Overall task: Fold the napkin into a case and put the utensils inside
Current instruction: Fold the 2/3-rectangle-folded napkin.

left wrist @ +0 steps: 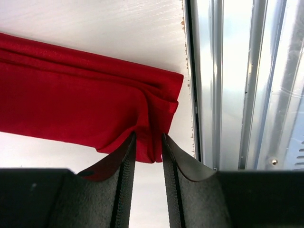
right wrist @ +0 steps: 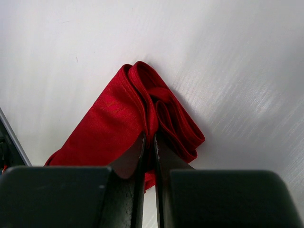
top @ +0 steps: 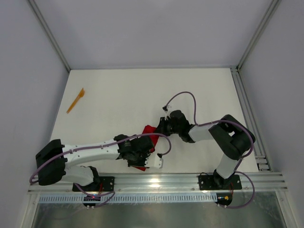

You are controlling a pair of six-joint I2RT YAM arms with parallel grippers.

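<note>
Step in hand: folding, case not yet formed. Napkin point(top: 151, 130) is a layered strip, its long axis pointing away from the near rail point(left wrist: 204, 95), one end just beside it. Right pincer point(right wrist: 148, 137) is clamped on the far end. Left pincer point(left wrist: 148, 140) stands slightly apart astride a pleat at the rail end; cannot tell if it grips. Next, probably: a crosswise fold, ends matched.

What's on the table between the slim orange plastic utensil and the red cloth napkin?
Only bare white tabletop between utensil and napkin, per the top view.
</note>
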